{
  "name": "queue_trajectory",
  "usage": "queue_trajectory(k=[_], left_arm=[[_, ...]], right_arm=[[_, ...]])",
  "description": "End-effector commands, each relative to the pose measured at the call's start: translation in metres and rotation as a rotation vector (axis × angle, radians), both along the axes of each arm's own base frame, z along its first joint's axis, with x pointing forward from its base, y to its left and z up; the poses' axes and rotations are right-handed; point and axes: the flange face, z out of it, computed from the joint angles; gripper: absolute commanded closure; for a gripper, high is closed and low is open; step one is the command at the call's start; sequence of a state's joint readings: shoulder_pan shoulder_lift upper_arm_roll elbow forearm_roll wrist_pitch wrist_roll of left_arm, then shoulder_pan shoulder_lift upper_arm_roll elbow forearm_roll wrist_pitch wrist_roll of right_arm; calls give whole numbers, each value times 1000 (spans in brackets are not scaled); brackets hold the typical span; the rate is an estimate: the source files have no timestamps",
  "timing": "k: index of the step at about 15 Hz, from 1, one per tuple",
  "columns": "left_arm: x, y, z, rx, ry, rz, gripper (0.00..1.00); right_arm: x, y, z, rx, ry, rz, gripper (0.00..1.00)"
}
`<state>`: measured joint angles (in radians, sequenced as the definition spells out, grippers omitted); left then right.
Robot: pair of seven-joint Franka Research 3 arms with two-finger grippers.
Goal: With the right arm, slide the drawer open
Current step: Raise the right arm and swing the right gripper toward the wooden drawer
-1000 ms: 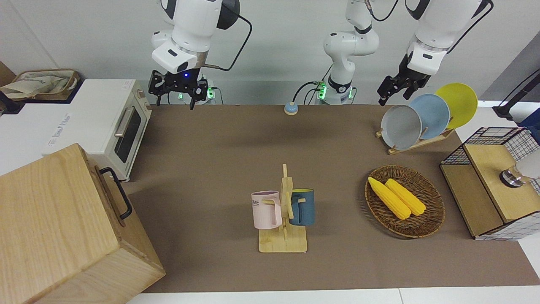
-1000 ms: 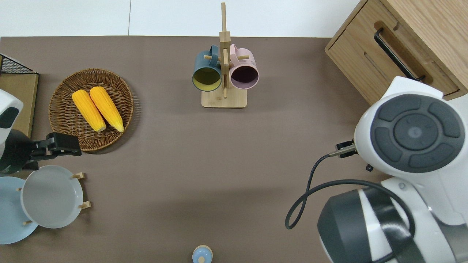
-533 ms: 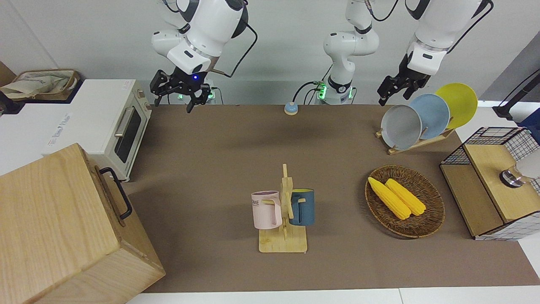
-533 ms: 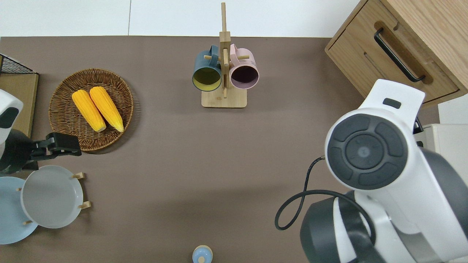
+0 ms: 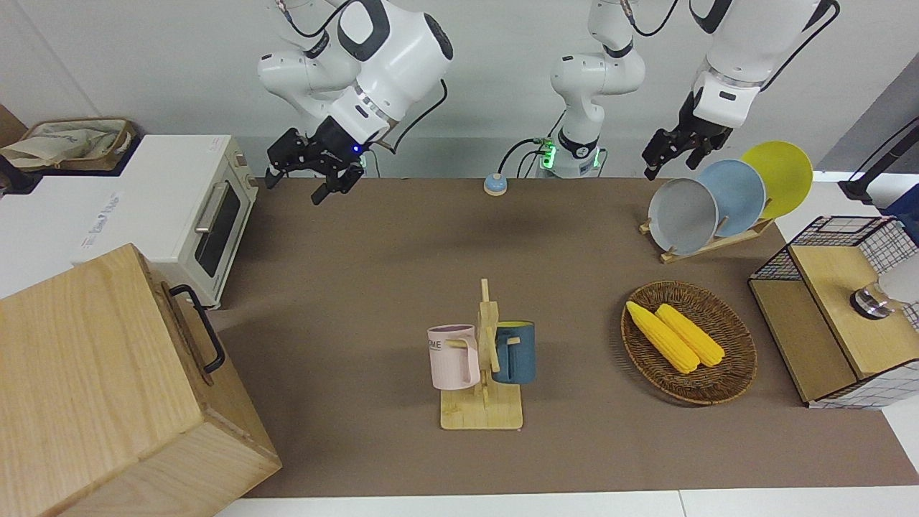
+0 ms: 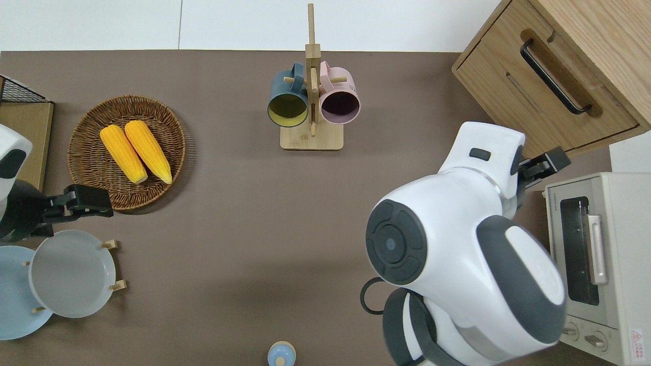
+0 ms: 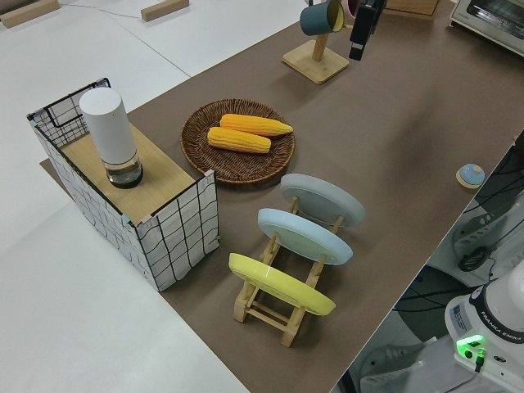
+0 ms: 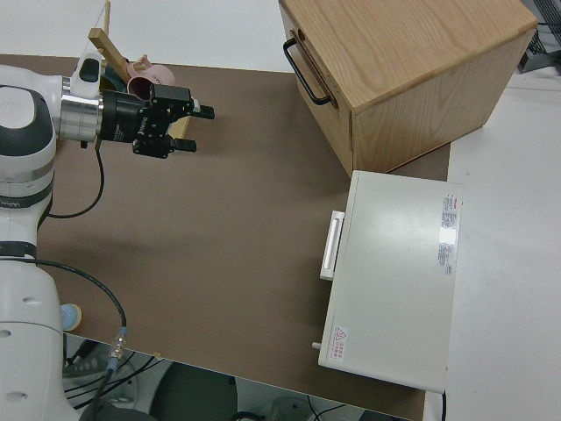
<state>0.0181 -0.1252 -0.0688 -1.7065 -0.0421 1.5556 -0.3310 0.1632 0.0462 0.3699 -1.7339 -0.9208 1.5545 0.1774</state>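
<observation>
A brown mat (image 5: pixel 373 273) covers the white table. The right gripper (image 8: pixel 195 128), fingers spread, hangs over it; the shut drawer (image 6: pixel 546 94) sits in the cabinet (image 5: pixel 93 388). The left arm is parked.

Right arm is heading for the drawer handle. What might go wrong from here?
The right gripper, fingers open, is in the air and well short of the black handle. The toaster oven sits close beside the cabinet, so a wide swing may clip it. The handle runs at a slant; a misaligned wrist could slip off.
</observation>
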Motion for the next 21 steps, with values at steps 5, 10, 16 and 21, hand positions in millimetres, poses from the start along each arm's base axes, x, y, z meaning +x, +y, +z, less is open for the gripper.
queue_trajectory(k=[5,10,16,21], left_arm=[[-4,2,5,-1,5,-6,7],[-4,2,5,-1,3,-6,7],[-4,2,5,-1,5,-6,7],[-4,2,5,-1,5,-6,7]], right_arm=[[11,19,-60,-285,-90,128,17],[21,32,-79,-354,-132,197,19],[36,22,-104,-418,-190,239,19],[58,-5,-113,-462,-219,267,32]])
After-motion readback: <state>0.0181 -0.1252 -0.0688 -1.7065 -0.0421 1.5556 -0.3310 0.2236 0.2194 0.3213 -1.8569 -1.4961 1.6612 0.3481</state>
